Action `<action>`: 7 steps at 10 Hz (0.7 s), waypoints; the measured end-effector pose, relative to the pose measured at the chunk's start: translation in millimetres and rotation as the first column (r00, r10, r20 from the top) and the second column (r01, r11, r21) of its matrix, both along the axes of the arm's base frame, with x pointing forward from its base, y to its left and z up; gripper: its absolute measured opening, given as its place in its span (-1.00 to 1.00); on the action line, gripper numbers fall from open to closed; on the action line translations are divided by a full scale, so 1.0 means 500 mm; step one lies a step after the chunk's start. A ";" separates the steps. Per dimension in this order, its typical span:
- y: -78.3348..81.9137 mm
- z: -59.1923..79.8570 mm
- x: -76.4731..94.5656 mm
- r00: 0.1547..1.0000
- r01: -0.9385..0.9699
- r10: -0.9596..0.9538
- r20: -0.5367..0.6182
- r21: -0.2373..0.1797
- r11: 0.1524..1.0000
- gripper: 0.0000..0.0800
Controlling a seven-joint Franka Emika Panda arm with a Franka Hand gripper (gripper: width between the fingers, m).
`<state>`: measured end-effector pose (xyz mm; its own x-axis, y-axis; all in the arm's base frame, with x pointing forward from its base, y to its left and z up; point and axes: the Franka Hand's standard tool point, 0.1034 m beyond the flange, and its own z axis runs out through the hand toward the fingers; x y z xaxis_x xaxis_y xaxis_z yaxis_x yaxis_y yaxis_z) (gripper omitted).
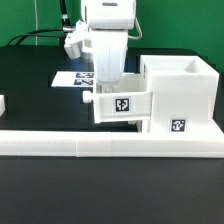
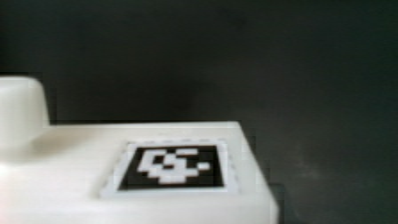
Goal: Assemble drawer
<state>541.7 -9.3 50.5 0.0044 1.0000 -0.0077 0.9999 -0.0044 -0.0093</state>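
A small white drawer tray (image 1: 122, 106) with a square tag on its side and a round knob (image 1: 90, 98) sits against the open side of the tall white casing (image 1: 178, 92), at the exterior view's right. My gripper (image 1: 108, 88) comes straight down onto the tray's top edge and appears shut on it. The wrist view shows the tray's tagged face (image 2: 175, 165) close up, with the knob (image 2: 18, 105) beside it. The fingers themselves do not show there.
The long low white L-shaped wall (image 1: 100, 147) runs along the front, with the casing standing against it. The marker board (image 1: 78, 78) lies on the black table behind the arm. Another white part (image 1: 2, 103) pokes in at the exterior view's left edge.
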 end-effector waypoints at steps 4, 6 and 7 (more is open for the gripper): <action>-0.002 0.000 0.001 1.000 0.005 -0.005 -0.012 -0.002 1.000 -0.89; 0.000 0.000 0.002 1.000 0.010 -0.010 -0.007 -0.001 1.000 -0.89; 0.000 0.001 0.004 1.000 0.009 -0.009 -0.006 -0.001 1.000 -0.89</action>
<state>543.5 -9.0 51.0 0.0138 0.9999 -0.0085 0.9998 -0.0139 -0.0149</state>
